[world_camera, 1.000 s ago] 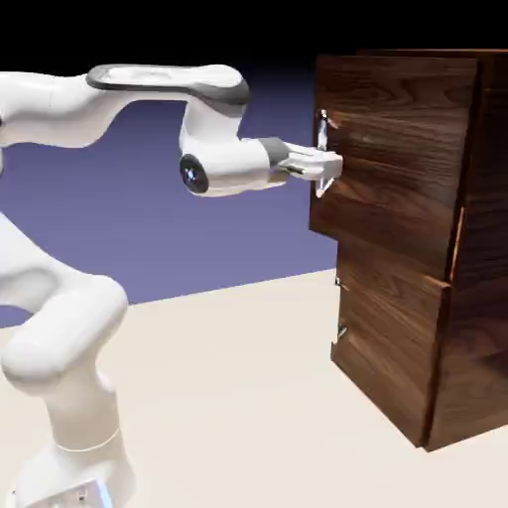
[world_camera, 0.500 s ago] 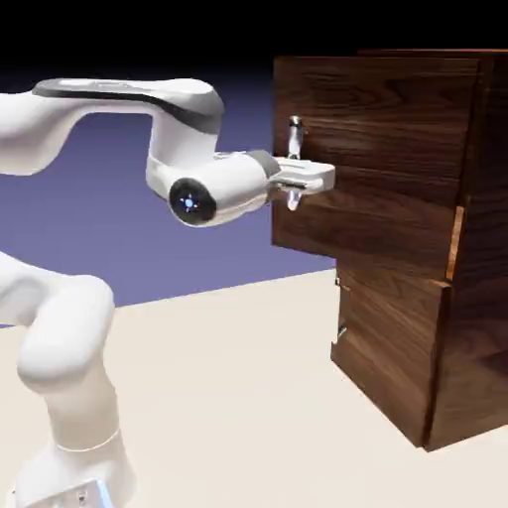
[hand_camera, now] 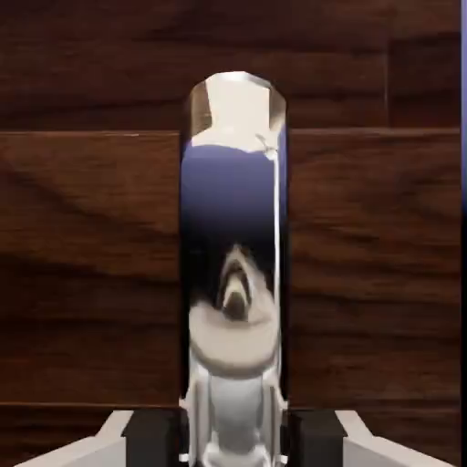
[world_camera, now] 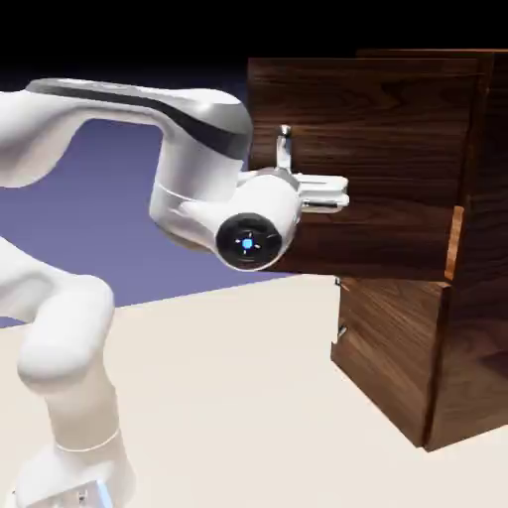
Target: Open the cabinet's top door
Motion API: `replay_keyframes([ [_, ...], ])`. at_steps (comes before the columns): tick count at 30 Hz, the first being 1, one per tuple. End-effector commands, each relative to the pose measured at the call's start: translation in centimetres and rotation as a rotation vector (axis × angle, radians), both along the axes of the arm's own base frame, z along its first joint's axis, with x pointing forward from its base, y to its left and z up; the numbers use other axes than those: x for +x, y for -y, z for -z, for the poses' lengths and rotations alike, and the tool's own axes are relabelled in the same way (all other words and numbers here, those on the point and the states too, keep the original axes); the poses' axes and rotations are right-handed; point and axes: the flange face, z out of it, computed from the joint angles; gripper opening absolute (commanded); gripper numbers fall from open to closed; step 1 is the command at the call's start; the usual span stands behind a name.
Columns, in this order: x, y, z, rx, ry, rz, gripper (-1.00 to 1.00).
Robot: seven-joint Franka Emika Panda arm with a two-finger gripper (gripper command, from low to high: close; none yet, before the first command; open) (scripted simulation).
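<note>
The dark wood cabinet [world_camera: 480, 298] stands at the exterior view's right. Its top door [world_camera: 387, 119] is swung well out from the cabinet body, the free edge toward the left. On the door a thin silver bar handle [world_camera: 285, 147] rises just above my hand. My gripper [world_camera: 298, 190] is shut on that handle, and the wrist partly hides the fingers. In the hand view the mirror-like handle [hand_camera: 233, 228] runs upright through the middle, clamped between the two grey fingertips [hand_camera: 146, 440] at the bottom, in front of the door's wood [hand_camera: 91, 237].
The shorter lower panel [world_camera: 392, 347] sits shut under the open door, with its small handle [world_camera: 340, 332] on its left edge. The pale table [world_camera: 228, 397] spreads between the arm's base [world_camera: 69, 437] and the cabinet.
The top door has swung further open, its free edge moving left. My hand moved with the handle, pulling back, and the wrist has turned toward the camera.
</note>
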Motion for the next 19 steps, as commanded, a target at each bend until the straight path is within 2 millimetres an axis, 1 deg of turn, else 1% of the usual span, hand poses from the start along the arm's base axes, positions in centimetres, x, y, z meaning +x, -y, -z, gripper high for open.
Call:
replay_keyframes([
  [1,0.0,0.8,0.0,0.000,0.000,-0.029,-1.00],
  [6,0.4,5.1,0.0,0.000,0.000,-0.166,-1.00],
  [11,1.2,8.8,0.0,0.000,0.000,-0.292,-1.00],
  [16,2.3,11.8,0.0,0.000,0.000,-0.396,-1.00],
  [19,2.8,13.1,0.0,0.000,0.000,-0.439,-1.00],
])
